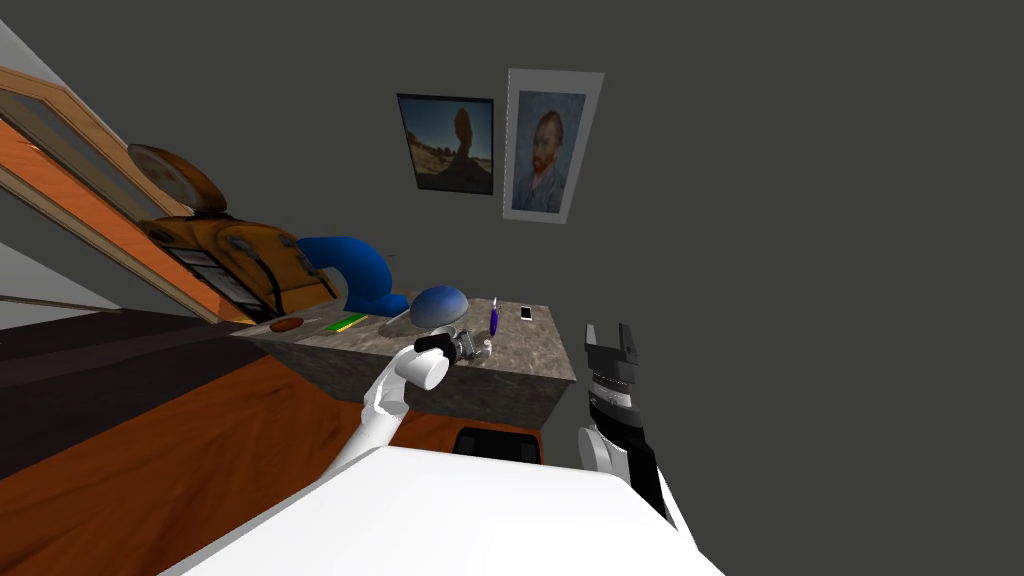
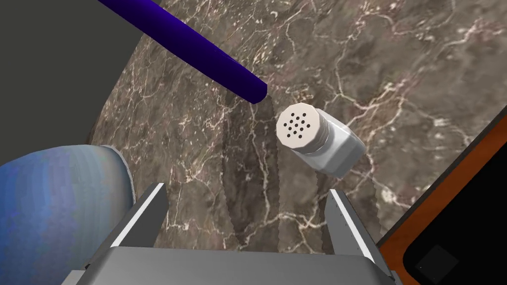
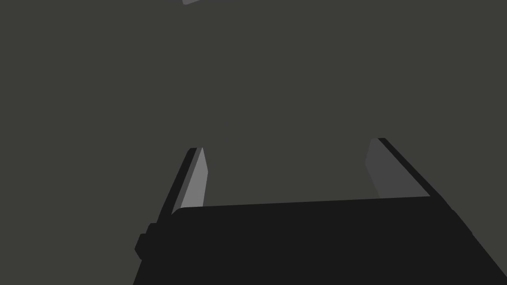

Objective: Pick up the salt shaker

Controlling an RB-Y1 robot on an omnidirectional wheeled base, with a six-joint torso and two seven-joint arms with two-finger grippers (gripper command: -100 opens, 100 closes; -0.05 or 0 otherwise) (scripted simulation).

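Your left hand (image 2: 246,190) gapes empty just short of the salt shaker (image 2: 319,141), which sits off-centre by one finger. Advance straight and you may topple it. Your right hand (image 1: 607,335), open too, hangs well away from the shaker.

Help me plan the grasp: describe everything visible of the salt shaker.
The shaker has a pale round cap with dark holes and a faceted, glassy grey body. It stands on the brown marble table, untouched, just ahead of the open left end effector, off toward one finger; a blue pen ends near its cap.
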